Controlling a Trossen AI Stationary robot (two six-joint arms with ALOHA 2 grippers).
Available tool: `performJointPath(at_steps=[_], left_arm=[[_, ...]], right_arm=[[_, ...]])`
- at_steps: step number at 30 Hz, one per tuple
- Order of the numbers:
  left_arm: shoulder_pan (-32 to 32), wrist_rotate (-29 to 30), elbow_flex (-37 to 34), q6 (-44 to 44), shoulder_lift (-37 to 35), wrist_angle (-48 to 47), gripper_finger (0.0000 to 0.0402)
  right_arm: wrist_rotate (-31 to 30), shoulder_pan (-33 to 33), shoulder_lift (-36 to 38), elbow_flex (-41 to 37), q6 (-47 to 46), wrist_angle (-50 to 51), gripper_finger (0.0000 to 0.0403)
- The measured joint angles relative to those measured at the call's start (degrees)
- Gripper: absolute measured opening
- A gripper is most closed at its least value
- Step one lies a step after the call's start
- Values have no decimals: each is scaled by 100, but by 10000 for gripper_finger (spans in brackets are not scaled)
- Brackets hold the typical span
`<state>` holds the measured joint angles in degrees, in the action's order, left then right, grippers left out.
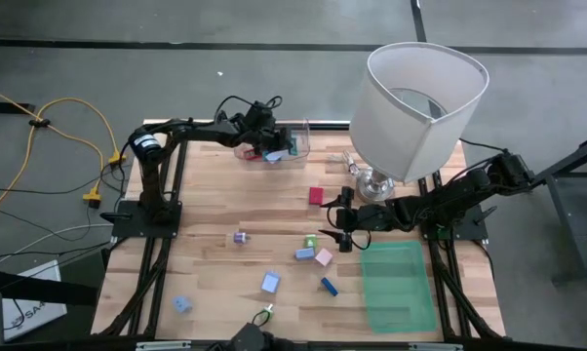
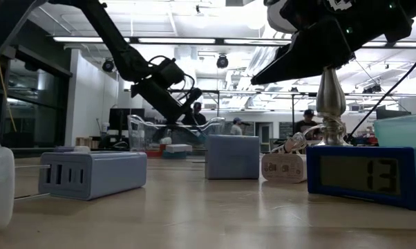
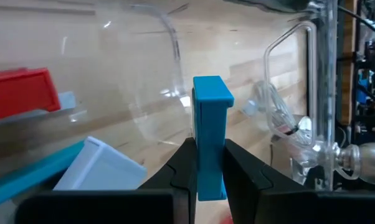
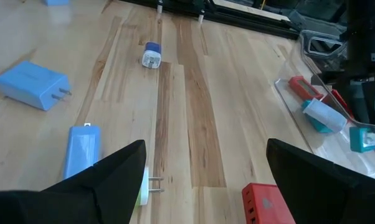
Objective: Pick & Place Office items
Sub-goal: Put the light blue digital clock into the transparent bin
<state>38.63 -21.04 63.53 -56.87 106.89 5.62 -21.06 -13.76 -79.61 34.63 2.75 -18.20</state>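
Up close at table level, a small blue clock [image 2: 363, 176] reads "13" on its display. Over the clear bin [image 1: 274, 146] at the table's far edge, the left gripper [image 3: 207, 180] pinches a bright blue block [image 3: 210, 134] upright between tight fingers. The right gripper [image 1: 340, 222] hangs spread wide mid-table, holding nothing, bare wood [image 4: 194, 112] beneath it.
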Motion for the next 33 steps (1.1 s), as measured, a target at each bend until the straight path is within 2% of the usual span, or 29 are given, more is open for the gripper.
performJointPath(at_steps=[7,15,33], left_arm=[[0,19,0,89,4,18,50],[-17,27,0,198,4,-3,78],[-17,182,0,588,9,-196,83]], right_arm=[[0,0,0,0,-11,5,321],[4,0,1,0,-11,14,321],[22,0,2,0,-16,69,321]])
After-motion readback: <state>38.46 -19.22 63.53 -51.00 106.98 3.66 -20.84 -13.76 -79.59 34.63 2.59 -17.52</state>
